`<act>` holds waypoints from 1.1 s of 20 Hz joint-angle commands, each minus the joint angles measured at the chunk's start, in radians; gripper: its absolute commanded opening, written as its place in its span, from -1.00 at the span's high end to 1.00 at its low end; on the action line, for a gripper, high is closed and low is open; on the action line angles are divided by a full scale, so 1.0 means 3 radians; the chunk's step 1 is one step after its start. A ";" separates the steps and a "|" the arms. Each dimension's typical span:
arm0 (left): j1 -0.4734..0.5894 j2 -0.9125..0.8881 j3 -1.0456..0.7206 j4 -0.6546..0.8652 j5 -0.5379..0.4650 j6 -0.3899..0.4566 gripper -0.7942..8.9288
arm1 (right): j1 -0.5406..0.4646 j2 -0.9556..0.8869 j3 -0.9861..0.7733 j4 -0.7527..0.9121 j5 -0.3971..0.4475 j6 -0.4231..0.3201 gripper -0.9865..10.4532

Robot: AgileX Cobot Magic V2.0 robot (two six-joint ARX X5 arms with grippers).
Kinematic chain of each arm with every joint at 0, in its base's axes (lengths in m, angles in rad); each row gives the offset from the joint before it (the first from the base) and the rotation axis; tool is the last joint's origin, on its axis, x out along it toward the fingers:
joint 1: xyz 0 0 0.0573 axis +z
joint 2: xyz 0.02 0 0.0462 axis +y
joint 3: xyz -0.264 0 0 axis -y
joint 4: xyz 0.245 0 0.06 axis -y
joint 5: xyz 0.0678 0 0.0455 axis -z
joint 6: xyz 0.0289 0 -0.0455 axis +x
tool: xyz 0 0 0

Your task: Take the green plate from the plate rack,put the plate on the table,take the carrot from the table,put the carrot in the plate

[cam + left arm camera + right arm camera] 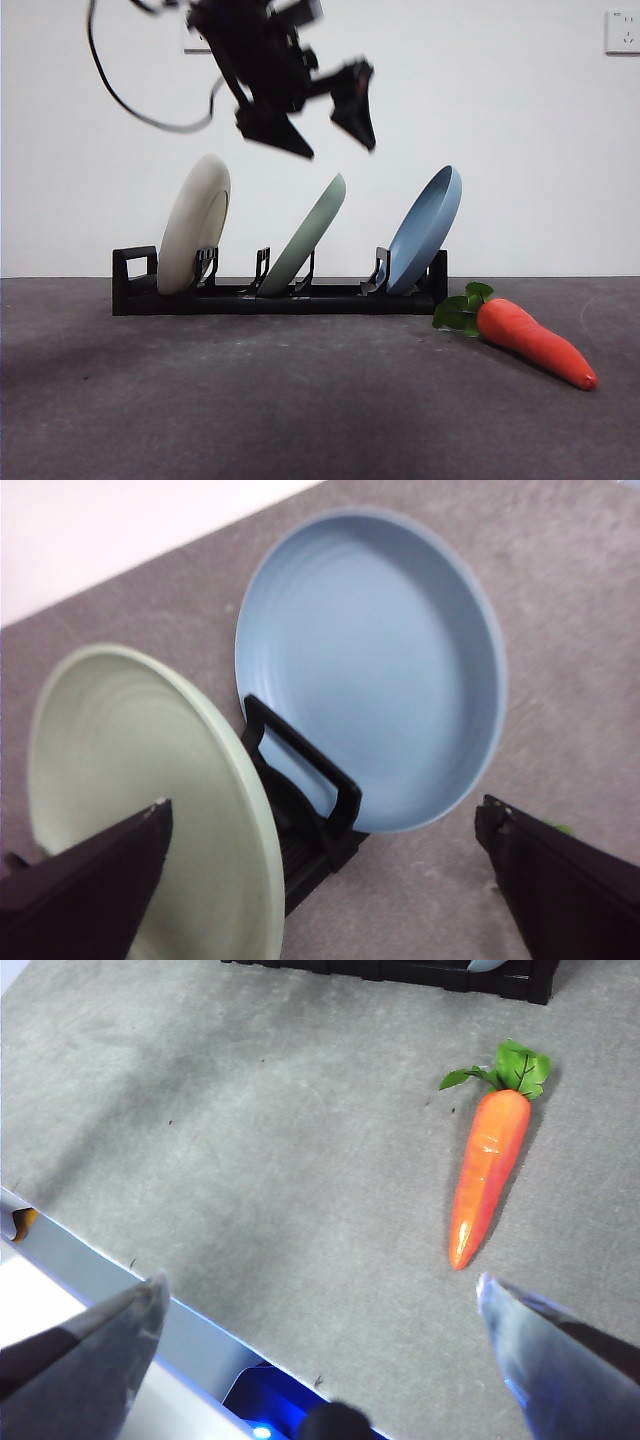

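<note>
carrot (535, 342) on table (250, 400) | left end effector (320, 128) spread above green plate (305, 238) | right end effector (320, 1300) spread, tips in view

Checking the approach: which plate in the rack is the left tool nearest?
The green plate, in the middle slot; the left tool hangs open right above its rim.

No legible text, label, brand, number or sign in any view. Checked: cream-white plate (195, 224), green plate (305, 235), light blue plate (425, 229), plate rack (280, 296), carrot (535, 342), table (250, 400). All plain. Wall socket (622, 31) at the front view's upper corner shows only its slots, no markings readable.
</note>
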 commanded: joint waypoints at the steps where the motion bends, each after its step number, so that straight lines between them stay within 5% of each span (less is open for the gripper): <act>1: 0.0014 0.0193 0.0005 0.0141 -0.0009 0.0045 -0.52 | 0.0008 0.0001 0.0009 0.0018 0.0008 0.0020 -0.32; 6: 0.0023 0.0421 0.0005 0.0212 -0.0192 0.0045 -0.47 | 0.0008 0.0001 0.0009 0.0018 0.0006 0.0020 -0.32; 10: 0.0031 0.0429 0.0005 0.0251 -0.0266 0.0041 0.27 | 0.0008 0.0001 0.0009 0.0018 0.0006 0.0022 -0.32; 14: 0.0051 0.0432 0.0005 0.0215 -0.0263 0.0042 0.31 | 0.0008 0.0001 0.0009 0.0018 0.0005 0.0034 -0.32; 17: 0.0051 0.0432 0.0005 0.0195 -0.0214 0.0036 0.67 | 0.0008 0.0001 0.0009 0.0018 0.0005 0.0036 -0.32; 22: 0.0051 0.0432 0.0005 0.0085 -0.0149 0.0027 0.85 | 0.0008 0.0001 0.0009 0.0018 -0.0001 0.0045 -0.32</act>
